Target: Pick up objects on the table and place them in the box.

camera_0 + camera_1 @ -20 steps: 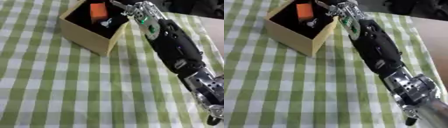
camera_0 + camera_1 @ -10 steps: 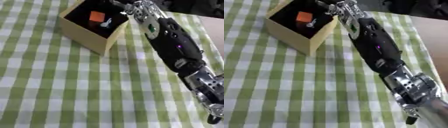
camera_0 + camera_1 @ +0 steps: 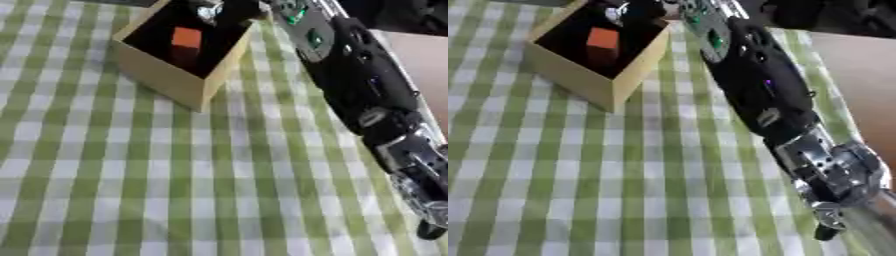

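One arm is seen, the right, stretched from the lower right edge up toward the top of both views. The right hand (image 3: 229, 7) is placed over the far corner of the box (image 3: 166, 82), at the top edge of the picture. Only a dark mass and a pale, silvery bit are made out there; whether the fingers are spread or curled cannot be told, nor whether anything is held.

The box is tan cardboard, open-topped, dark inside, set askew on the table near the upper left. An orange block (image 3: 603, 38) is seen inside it, lying against the dark floor toward the middle. A flat side of it is turned toward the viewer.

The forearm (image 3: 754, 80) is black and bulky, with small green lights near the wrist and a small purple light further down. It is passed just beside the right wall of the box; touching or not cannot be told. Silver joint parts (image 3: 833, 170) are noted lower down, near the right edge.

The table is covered by a green and white checked cloth (image 3: 131, 190). A bare brownish surface (image 3: 859, 75) is visible past the cloth's right edge.

No left hand is shown in either view.
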Motion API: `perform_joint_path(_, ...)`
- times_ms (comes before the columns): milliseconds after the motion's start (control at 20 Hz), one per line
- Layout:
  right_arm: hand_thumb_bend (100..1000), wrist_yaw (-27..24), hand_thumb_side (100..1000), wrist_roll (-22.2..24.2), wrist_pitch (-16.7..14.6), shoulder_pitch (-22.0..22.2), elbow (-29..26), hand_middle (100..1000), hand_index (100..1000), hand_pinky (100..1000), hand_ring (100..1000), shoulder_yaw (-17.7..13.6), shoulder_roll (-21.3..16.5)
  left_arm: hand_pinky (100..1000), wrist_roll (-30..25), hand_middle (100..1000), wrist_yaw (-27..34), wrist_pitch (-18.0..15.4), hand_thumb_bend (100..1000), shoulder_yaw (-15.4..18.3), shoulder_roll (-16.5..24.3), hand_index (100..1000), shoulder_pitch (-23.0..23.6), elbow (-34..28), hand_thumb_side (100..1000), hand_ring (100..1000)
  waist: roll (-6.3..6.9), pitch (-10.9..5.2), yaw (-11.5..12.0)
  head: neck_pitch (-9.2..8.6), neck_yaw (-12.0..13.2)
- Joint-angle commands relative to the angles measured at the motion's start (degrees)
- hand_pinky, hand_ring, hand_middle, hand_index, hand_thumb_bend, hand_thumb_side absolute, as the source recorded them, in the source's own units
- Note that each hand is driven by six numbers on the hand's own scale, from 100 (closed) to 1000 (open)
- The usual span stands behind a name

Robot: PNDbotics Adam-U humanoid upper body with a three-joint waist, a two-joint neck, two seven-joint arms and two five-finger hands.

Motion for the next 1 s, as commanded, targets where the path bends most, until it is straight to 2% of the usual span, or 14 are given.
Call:
perform_joint_path(50, 274, -3.87, 617, -1.05, 1.8, -0.81, -4.76, 661, 833, 820, 833, -0.45, -2.69, 728, 0.24, 624, 0.01, 0.09, 500, 0.52, 0.91, 727, 0.08, -1.08, 743, 607, 0.81, -1.88, -0.3, 0.78, 0.31)
perform_joint_path(350, 236, -8.4, 606, -0.21, 3.67, 0.84, -11.83, 655, 825, 815, 827, 1.05, -5.84, 729, 0.28, 625, -0.07, 0.26, 500, 0.63, 1.01, 728, 0.62, -1.08, 742, 607, 2.12, -2.92, -2.27, 2.17, 1.66)
perform_joint_path(550, 215, -11.2, 629, 0.69, 5.14, 2.79, -16.18, 650, 816, 815, 824, 1.77, -7.85, 729, 0.32, 625, -0.12, 0.3, 501, 0.69, 1.04, 728, 0.87, -1.08, 741, 608, 2.46, -3.31, -3.03, 2.67, 2.46)
perform_joint_path(650, 203, -13.62, 621, 0.17, 4.96, 8.01, -23.35, 651, 816, 816, 824, 2.62, -11.56, 729, 0.53, 625, -0.21, 0.27, 501, 0.86, 1.1, 729, 1.09, -1.08, 740, 609, 3.01, -3.81, -4.0, 3.35, 3.7)
perform_joint_path(750, 199, -16.18, 618, -0.76, 6.3, 13.09, -31.18, 654, 818, 816, 825, 2.32, -14.37, 730, 0.67, 626, -0.26, 0.19, 502, 0.89, 1.08, 729, 1.11, -1.08, 739, 609, 3.45, -4.03, -4.48, 3.71, 4.4)
perform_joint_path(900, 172, -19.28, 633, -2.65, 8.7, 20.08, -41.9, 654, 818, 816, 826, 0.46, -16.89, 730, 0.89, 626, -0.31, 0.12, 502, 0.99, 0.98, 729, 1.12, -1.08, 738, 609, 4.2, -4.15, -5.17, 4.13, 5.54)
perform_joint_path(1000, 154, -20.81, 655, -4.21, 9.5, 23.77, -46.25, 657, 819, 817, 828, -0.95, -17.75, 730, 1.07, 626, -0.34, 0.07, 502, 1.09, 0.91, 729, 1.13, -1.08, 737, 610, 4.58, -4.21, -5.6, 4.34, 6.36)
